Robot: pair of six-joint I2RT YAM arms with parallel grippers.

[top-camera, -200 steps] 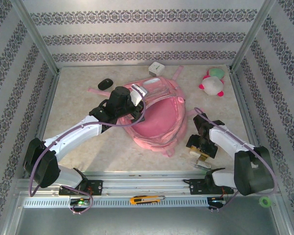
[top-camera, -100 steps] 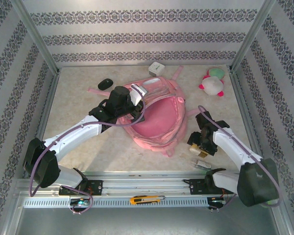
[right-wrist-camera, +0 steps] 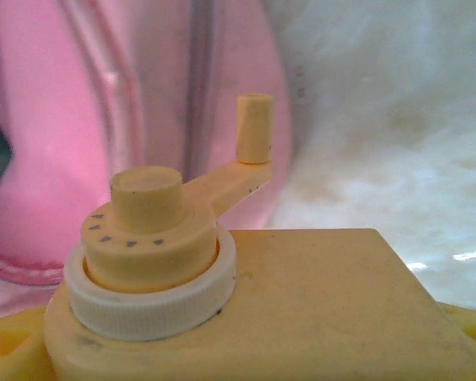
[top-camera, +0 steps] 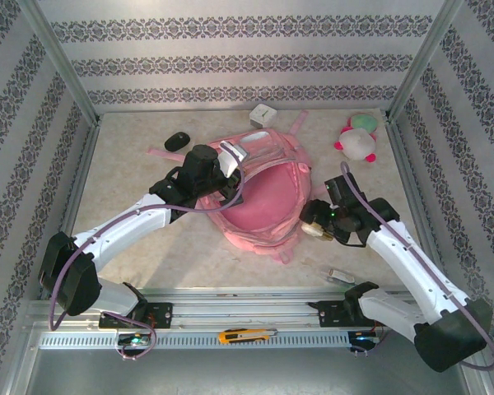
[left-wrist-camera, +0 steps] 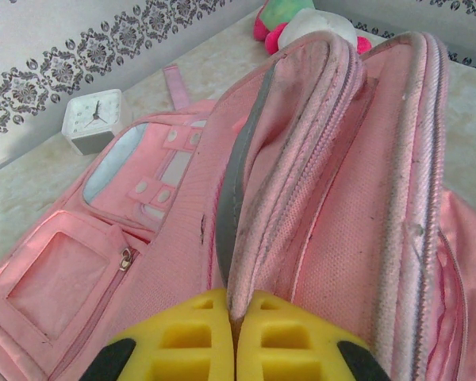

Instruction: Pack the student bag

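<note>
The pink student bag (top-camera: pixel 267 206) lies open in the middle of the table, its mouth facing up. My left gripper (top-camera: pixel 222 167) is shut on the bag's zipper rim (left-wrist-camera: pixel 250 206) and holds that edge raised. My right gripper (top-camera: pixel 314 222) hangs at the bag's right edge, shut on a pale yellow boxy pencil sharpener (right-wrist-camera: pixel 222 294) with a white ring and a small crank handle (right-wrist-camera: pixel 254 127). In the right wrist view, pink bag fabric (right-wrist-camera: pixel 55 159) lies just beyond the sharpener.
A white clock (top-camera: pixel 263 114) and a black mouse (top-camera: pixel 177 141) sit behind the bag. A pink-white-green plush toy (top-camera: pixel 356 140) is at the back right. A small silver object (top-camera: pixel 340 276) lies near the front right. A yellow utility knife (top-camera: pixel 245 336) rests on the front rail.
My right arm has lifted the sharpener from the front right and carried it left and back to the bag's right edge. The left gripper has kept its hold on the rim.
</note>
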